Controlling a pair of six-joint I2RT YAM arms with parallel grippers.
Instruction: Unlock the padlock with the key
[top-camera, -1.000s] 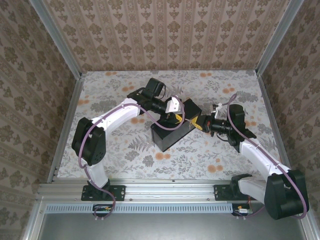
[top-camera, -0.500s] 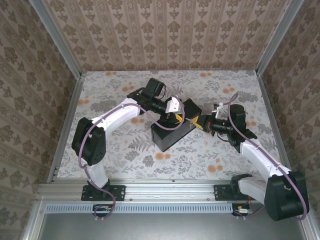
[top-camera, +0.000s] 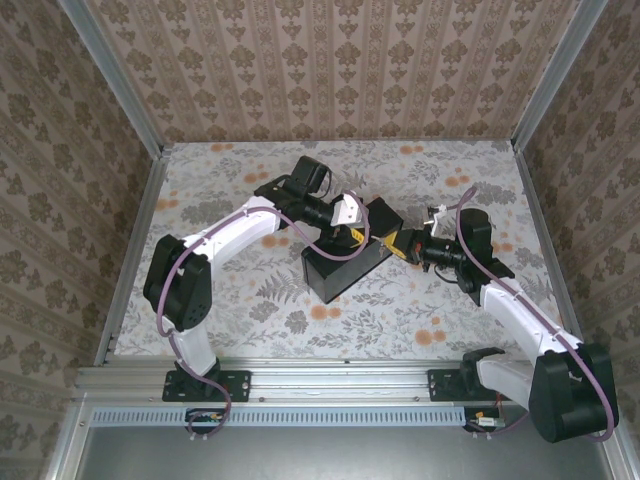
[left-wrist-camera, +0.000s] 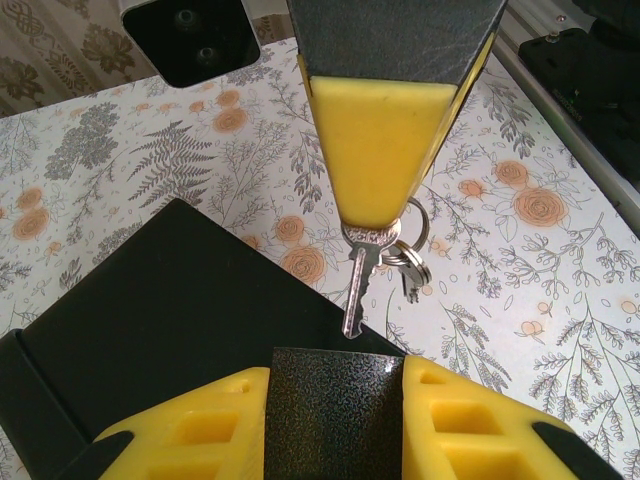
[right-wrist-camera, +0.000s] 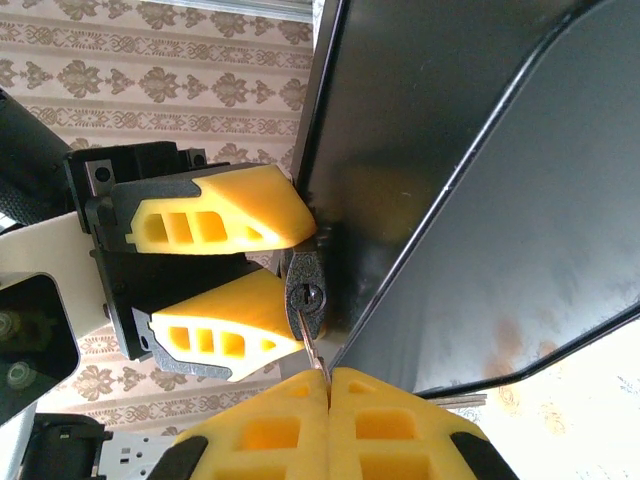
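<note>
Where the left arm reaches in from the left of the overhead view, its hand (top-camera: 352, 231) is over a black box (top-camera: 335, 272) in the middle of the flowered worktop (top-camera: 265, 305). From above, what that hand holds is too small to make out. The wrist views settle it. In the left wrist view a dark, speckled padlock (left-wrist-camera: 335, 405) is clamped between the two yellow fingers (left-wrist-camera: 190, 440), which are closed narrowly on its sides, with the box lid spread out to the left beneath it. The right wrist view looks at the same grip from the other side. There the padlock's end face, with its keyhole (right-wrist-camera: 313, 293), is turned toward the camera and pinched between the left hand's fingers, hard against the edge of the box.

Just right of the padlock comes the key (left-wrist-camera: 357, 290). The left wrist view shows it hanging blade-first toward the padlock's top edge, with a ring (left-wrist-camera: 414, 222) carrying another key dangling beside it. Whether the tip touches the padlock I cannot tell. In the right wrist view only a sliver of the blade shows, ending at the rim of the padlock below the keyhole, not inside it.

Farthest right, the right hand (top-camera: 403, 246) pinches the key's head, its yellow pads (right-wrist-camera: 385, 425) pressed tight together.
</note>
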